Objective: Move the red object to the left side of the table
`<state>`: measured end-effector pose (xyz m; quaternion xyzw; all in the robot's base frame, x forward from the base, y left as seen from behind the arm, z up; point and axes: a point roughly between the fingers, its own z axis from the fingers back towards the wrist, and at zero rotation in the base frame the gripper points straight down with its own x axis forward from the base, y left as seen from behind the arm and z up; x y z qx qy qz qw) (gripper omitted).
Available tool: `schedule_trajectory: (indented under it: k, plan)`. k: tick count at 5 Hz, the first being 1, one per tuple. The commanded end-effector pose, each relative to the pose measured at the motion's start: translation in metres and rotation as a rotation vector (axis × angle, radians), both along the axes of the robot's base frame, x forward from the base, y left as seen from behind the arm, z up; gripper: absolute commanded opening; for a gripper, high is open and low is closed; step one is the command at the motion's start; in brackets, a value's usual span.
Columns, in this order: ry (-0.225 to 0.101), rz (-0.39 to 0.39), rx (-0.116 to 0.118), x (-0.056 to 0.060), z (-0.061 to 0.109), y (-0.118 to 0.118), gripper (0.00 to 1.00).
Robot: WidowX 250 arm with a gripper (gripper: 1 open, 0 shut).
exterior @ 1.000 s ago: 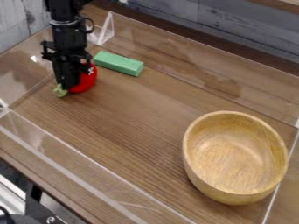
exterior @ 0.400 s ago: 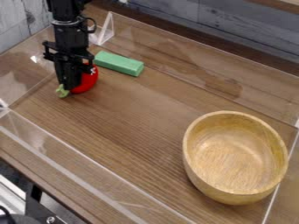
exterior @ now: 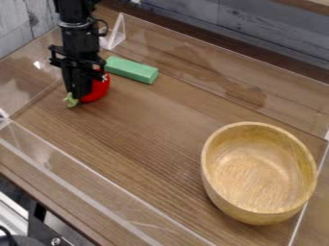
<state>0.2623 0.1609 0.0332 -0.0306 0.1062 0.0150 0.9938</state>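
Red object (exterior: pixel 90 89) sits nudged slightly right at the counter's (exterior: pixel 154 135) left end — tool (exterior: pixel 79 88) stays clenched on it, placement near done.

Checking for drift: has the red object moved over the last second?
Yes, slightly. The red object sits a little closer to the green block than before, with the gripper on it.

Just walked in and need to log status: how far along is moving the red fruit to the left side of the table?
Mostly done: the red fruit already sits at the left end of the table, beside the green block, far from the bowl. In hand: the gripper is down on the fruit, jaws shut on it. Left: let go and lift away.
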Motion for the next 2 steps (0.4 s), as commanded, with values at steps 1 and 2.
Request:
schedule_trajectory:
  k: [1, 2]
  plan:
    - [-0.047, -0.015, 0.031, 0.0083, 0.0139, -0.0018, 0.00]
    - [-0.041, -0.013, 0.033, 0.0086, 0.0109, -0.0018, 0.00]
